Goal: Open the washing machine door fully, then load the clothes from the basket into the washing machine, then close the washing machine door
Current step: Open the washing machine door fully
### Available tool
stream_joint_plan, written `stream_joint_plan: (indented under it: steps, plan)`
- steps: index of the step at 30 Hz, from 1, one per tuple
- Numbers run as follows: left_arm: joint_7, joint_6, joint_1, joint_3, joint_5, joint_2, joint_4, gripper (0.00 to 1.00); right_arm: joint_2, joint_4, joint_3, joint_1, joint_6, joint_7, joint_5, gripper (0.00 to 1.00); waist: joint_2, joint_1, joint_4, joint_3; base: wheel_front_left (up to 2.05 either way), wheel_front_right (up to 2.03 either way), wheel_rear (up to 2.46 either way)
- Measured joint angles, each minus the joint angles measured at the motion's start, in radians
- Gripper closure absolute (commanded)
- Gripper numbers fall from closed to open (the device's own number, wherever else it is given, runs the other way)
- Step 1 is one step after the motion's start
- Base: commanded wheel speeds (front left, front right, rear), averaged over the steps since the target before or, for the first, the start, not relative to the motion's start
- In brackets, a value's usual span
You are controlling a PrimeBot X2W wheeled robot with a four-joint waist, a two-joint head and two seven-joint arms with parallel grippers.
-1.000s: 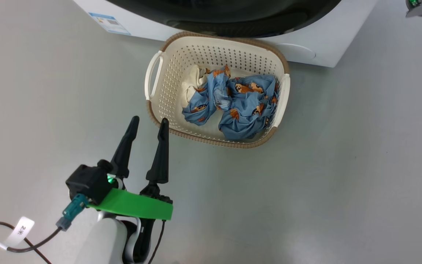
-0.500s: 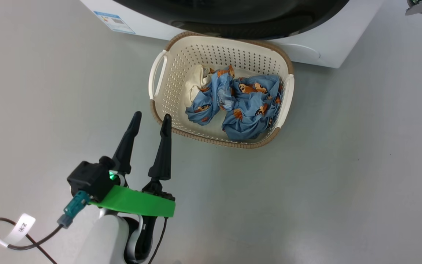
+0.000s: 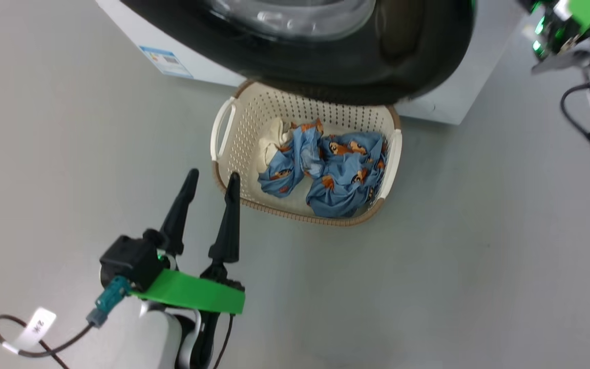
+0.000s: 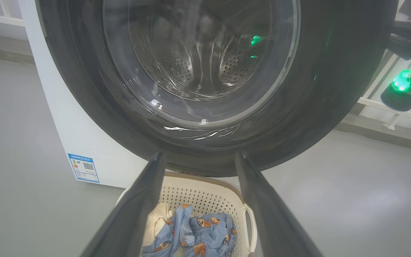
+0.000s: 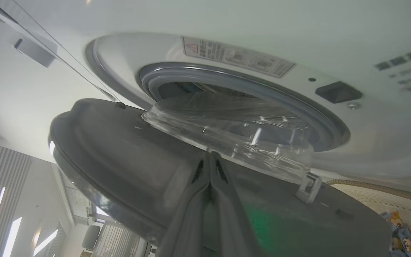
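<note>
The door (image 3: 325, 66) now juts further out, hiding the far rim of the basket (image 3: 244, 154). Ahead of the left gripper (image 3: 212, 174), gaping and empty, the clothes (image 3: 336, 174) lie inside it. The right gripper (image 5: 211, 159), pinched empty, fronts the door; contact unclear.

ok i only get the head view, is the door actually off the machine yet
observer: yes, the right wrist view shows the washing machine door partly open, a gap between it and the grey gasket
operator: and the right gripper
observer: right gripper is shut, fingers together against the door's inner face
operator: anything sticking out there
observer: a pale latch hook beside the glass bowl
</note>
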State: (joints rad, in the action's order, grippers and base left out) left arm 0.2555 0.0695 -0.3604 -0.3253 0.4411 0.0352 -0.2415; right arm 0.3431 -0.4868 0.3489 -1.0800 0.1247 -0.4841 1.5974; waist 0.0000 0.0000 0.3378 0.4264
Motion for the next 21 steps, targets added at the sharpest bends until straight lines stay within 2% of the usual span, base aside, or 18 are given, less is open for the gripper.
stream_joint_plan:
  steps: [21]
  plan:
    - [0.0, 0.005, 0.128, 0.032, -0.049, 0.002, -0.016, 0.0, -0.079, 0.045, 0.074, 0.214, 0.0, -0.078, 0.0, 1.0, 0.0, 0.0, -0.008, -0.172, 0.0, 0.0, 0.0]
